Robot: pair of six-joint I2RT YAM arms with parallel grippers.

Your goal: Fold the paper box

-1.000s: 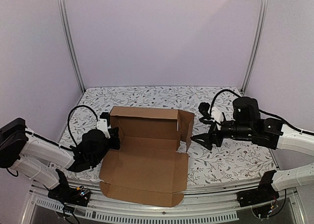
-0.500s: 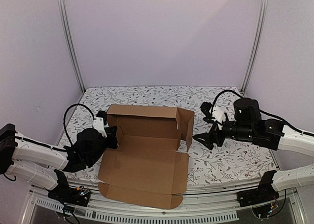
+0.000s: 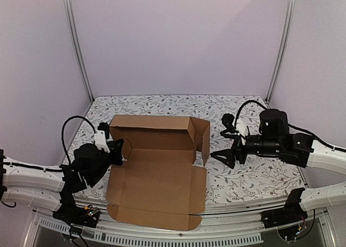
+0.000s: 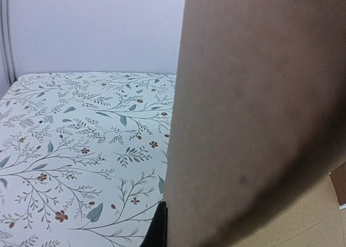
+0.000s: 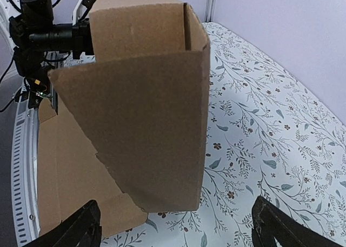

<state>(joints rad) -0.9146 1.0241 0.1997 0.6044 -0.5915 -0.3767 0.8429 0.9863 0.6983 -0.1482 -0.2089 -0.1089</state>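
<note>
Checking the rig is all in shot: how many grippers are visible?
2. The left gripper is shut on the box's left flap; the right gripper is open, just right of the box.

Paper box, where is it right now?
In the top view the paper box sits mid-table on the flowery cloth, between the left hand at its left wall and the open right hand by its right flap.
</note>
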